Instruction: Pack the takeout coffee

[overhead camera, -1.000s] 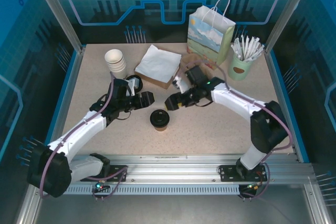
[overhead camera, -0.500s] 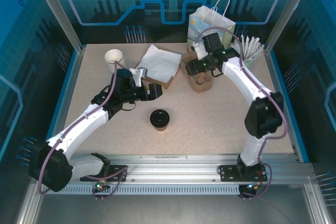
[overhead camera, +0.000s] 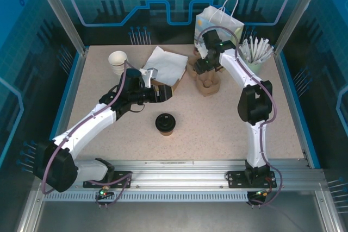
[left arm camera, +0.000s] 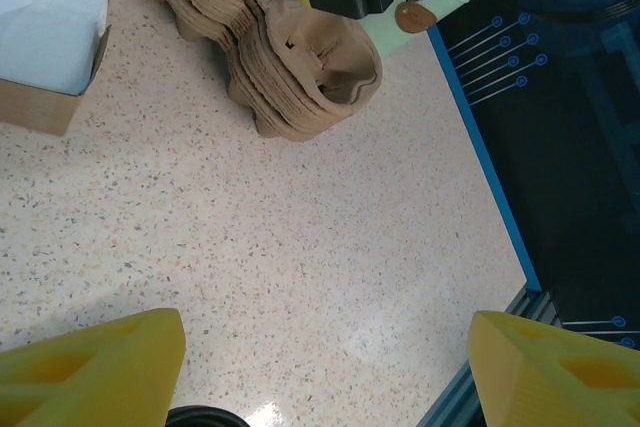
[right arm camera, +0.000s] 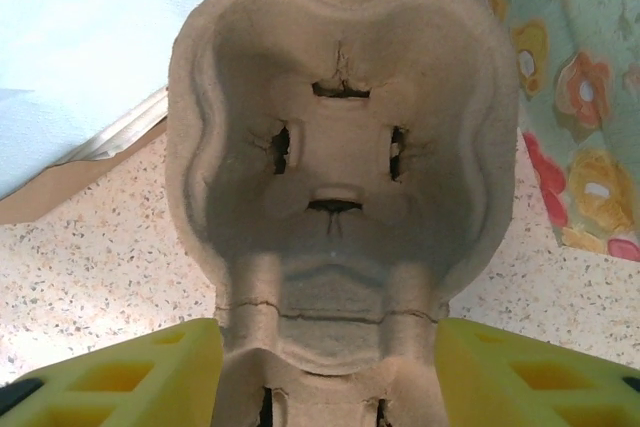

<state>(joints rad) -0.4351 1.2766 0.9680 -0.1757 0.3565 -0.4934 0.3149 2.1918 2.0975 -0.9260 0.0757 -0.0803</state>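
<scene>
The takeout coffee, a small brown cup with a black lid, stands on the table in front of centre; its lid edge shows in the left wrist view. My left gripper hovers just behind the cup. It is open, with bare table between its yellow fingers. My right gripper is at the stack of pulp cup carriers. Its fingers are closing above the top carrier's narrow middle.
A flowered gift bag stands at the back, right behind the carriers. A green cup of stirrers is to its right. White napkins on a brown box and stacked white cups sit at the back left.
My right arm swung from the table's middle back to the carrier stack, and its jaws narrowed above the top carrier. My left gripper shifted right and slightly back.
</scene>
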